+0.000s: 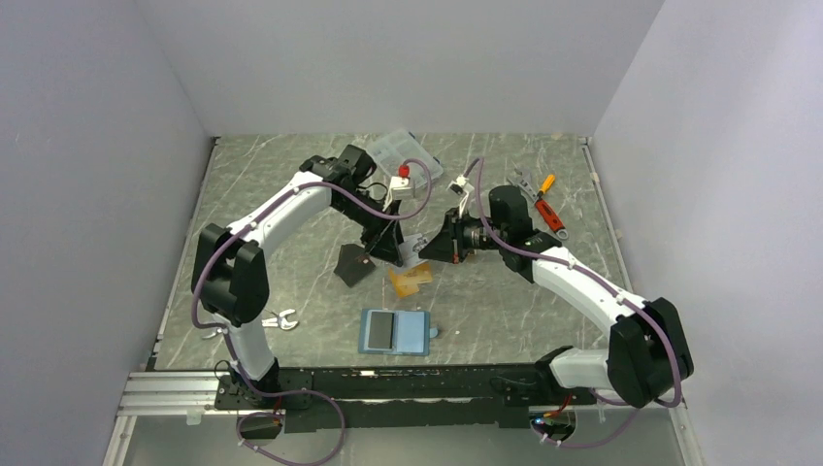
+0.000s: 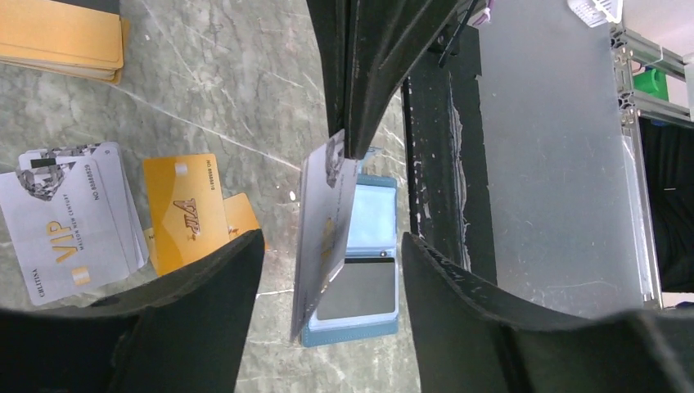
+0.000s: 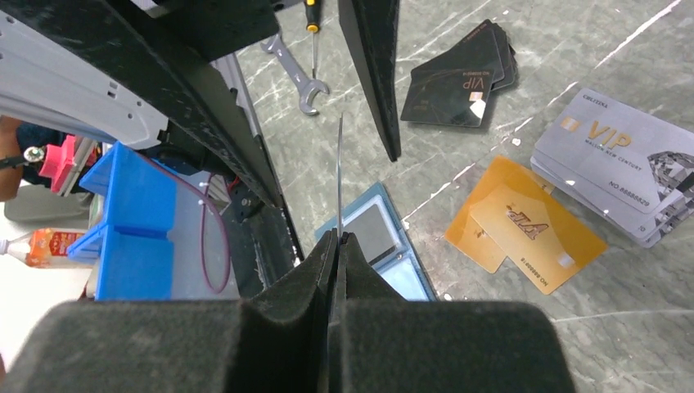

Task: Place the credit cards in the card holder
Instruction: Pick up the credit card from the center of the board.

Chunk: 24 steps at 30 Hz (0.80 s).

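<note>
The right gripper [image 3: 335, 239] pinches a silver-grey credit card [image 3: 340, 176] on edge in the air, the left gripper [image 2: 331, 241] gapes wide around it, seemingly untouching, and the open card holder [image 1: 395, 331] lies flat below, toward the bases.

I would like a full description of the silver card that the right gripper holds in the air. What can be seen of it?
The silver card is a thin plastic rectangle, grey with gold print and a faceted pattern at one corner. It hangs on edge in the air, slightly tilted, pinched at one end by the shut right gripper. The open left gripper flanks it; neither finger seems to touch it. Beyond it, the open card holder lies flat.
</note>
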{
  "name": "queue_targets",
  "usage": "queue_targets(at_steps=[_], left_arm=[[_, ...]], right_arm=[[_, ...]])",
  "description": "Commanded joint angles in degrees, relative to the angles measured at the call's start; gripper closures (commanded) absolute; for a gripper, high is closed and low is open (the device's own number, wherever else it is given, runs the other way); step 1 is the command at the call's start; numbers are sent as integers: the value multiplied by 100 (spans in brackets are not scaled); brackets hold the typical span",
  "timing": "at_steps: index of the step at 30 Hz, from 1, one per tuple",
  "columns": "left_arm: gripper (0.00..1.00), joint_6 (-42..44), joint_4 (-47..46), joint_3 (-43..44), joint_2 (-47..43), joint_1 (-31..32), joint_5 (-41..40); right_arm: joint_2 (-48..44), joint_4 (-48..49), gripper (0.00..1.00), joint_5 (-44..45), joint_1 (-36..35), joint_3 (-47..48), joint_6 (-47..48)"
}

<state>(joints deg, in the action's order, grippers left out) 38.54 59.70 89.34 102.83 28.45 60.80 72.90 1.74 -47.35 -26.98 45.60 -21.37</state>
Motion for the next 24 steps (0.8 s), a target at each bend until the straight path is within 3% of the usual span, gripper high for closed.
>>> queue_targets(at_steps=[1, 3, 8, 9, 12, 14, 19, 24], left_arm=[[38, 229, 73, -8, 94, 73, 333], [51, 314, 195, 16, 143, 102, 444], [97, 418, 317, -36, 132, 133, 732], [100, 398, 288, -90, 94, 135, 758], [100, 240, 94, -289, -61, 135, 886], [100, -50, -146, -448, -175, 127, 1063], [100, -1327, -1356, -986, -559, 9, 1400], [100, -2473, -2385, -1209, -711, -111, 1739]], right_arm=[[33, -95, 100, -287, -70, 344, 399], [33, -116, 100, -277, -88, 384, 445], [-1, 123, 100, -36, -85, 323, 272], [-4, 180, 96, 38, -88, 302, 205], [-21, 394, 74, 327, -67, 168, -100], [-115, 710, 65, 490, -60, -50, -362], [-733, 1785, 51, 639, -14, -931, -1154], [-1293, 3027, 44, 851, -15, -1804, -2095]])
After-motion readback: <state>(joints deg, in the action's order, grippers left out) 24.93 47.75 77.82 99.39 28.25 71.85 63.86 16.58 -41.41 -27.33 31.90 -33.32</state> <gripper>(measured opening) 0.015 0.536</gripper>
